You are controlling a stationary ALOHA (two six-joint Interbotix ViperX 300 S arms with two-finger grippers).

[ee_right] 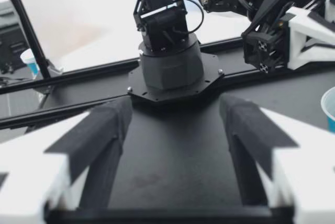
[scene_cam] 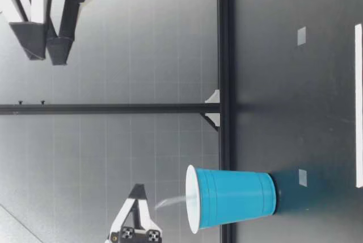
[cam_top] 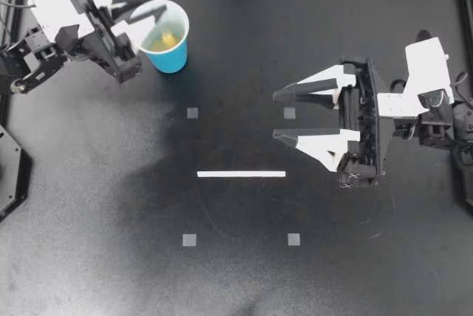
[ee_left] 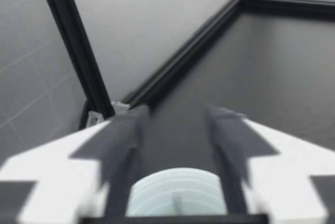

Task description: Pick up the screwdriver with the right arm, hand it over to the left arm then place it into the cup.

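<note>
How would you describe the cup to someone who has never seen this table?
On the black table, look to the corner where my left tool hangs. Just under it stands the cup, upright, mouth open. It is the only bright blue thing; the marks nearby are flat grey squares and a white strip.

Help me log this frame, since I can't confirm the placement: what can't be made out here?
Screwdriver: top view shows only a yellowish patch in the cup, too small to identify; the left claw covers part of the inside.
Cup's inside, low view: hidden by its own wall.
Left wrist view: blurred; cup contents unreadable.
Left claw, low view: cut off by the picture's edge.
Cup, right wrist view: cut off by the edge.
</note>
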